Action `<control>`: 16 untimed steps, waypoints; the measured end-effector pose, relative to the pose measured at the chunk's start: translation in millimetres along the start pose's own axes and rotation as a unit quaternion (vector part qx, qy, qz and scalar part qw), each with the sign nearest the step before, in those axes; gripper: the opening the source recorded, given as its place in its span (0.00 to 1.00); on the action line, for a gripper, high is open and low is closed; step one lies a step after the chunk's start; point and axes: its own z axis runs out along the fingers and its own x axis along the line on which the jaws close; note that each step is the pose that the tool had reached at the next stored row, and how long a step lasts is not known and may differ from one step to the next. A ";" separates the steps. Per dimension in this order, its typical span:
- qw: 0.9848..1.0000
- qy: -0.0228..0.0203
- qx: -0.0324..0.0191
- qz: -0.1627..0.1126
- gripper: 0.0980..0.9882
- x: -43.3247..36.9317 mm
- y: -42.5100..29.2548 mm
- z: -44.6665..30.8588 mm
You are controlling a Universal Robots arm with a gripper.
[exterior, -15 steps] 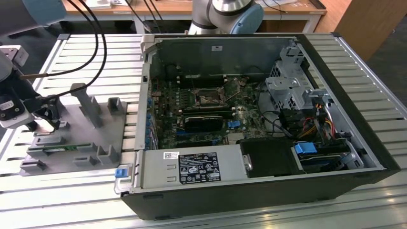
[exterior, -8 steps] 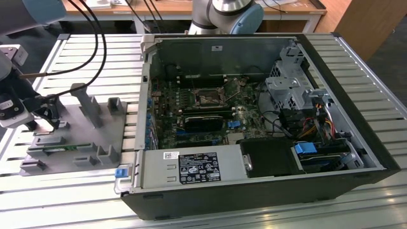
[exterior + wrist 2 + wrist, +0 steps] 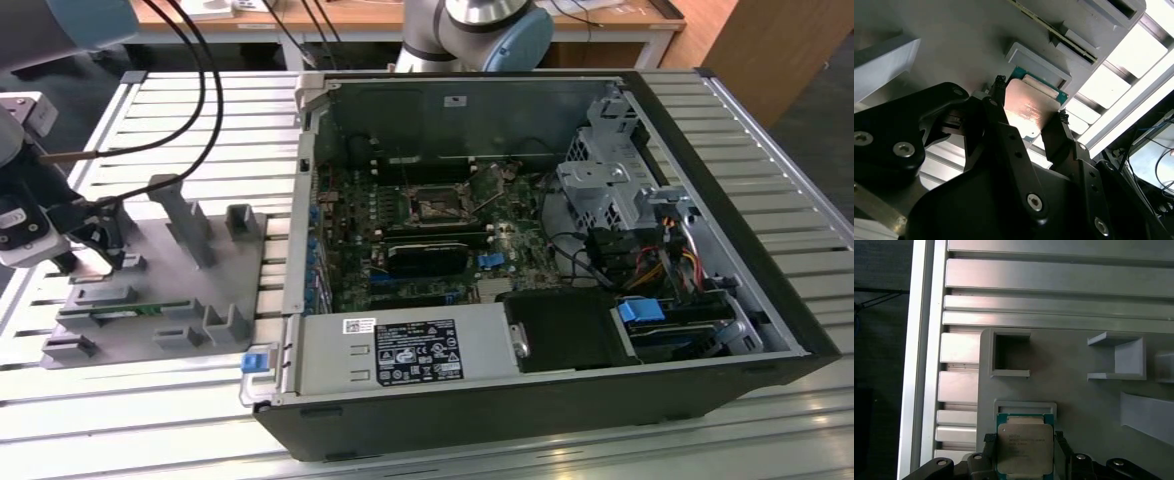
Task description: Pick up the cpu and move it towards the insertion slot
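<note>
The robot's hand [image 3: 1030, 102] is clamped on the cpu [image 3: 1029, 107], its two black fingers [image 3: 1004, 130] pressed against opposite edges of the square chip with the silvery face turned up toward the wrist. In the first wrist view the cpu [image 3: 1024, 450] sits squarely between the fingertips, just beside the raised lip of its nest in the grey plastic fixture [image 3: 1069, 390]. Whether the chip has cleared the fixture's surface cannot be told from these angles.

In the exterior view the hand [image 3: 107, 255] hangs low over the end of the fixture [image 3: 174, 290] nearest that view's left, on the slatted metal desk [image 3: 200, 100].

The insertion slot [image 3: 435, 205], a dark square framed by a shiny bracket, lies well apart from the hand toward the exterior view's right. It sits on the motherboard inside the open computer case [image 3: 454, 100]. Between hand and slot stand the fixture's upright posts [image 3: 180, 215] and the case's near side wall [image 3: 304, 200]. By this reading the carry has to run rightward in that view, over both.
</note>
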 end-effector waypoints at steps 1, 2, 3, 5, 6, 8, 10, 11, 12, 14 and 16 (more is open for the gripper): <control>1.000 0.000 0.000 0.000 0.50 0.0 0.0 -0.2; 1.000 0.000 0.000 0.000 0.50 0.0 0.0 -0.3; 1.000 0.000 0.000 0.000 0.50 0.0 0.0 -0.5; 1.000 0.000 0.000 0.000 0.50 0.0 0.1 -0.8; 1.000 0.000 0.000 0.000 0.50 0.0 0.1 -1.1; 1.000 0.000 0.000 0.000 0.50 0.0 0.1 -1.9; 1.000 0.000 0.000 0.000 0.50 0.0 0.1 -2.6; 1.000 0.000 0.000 0.000 0.50 0.0 0.2 -2.8; 1.000 0.000 0.000 0.000 0.50 0.0 0.2 -3.0; 1.000 0.000 0.000 0.000 0.50 0.0 0.2 -3.4; 1.000 0.000 0.000 0.000 0.50 0.0 0.2 -3.6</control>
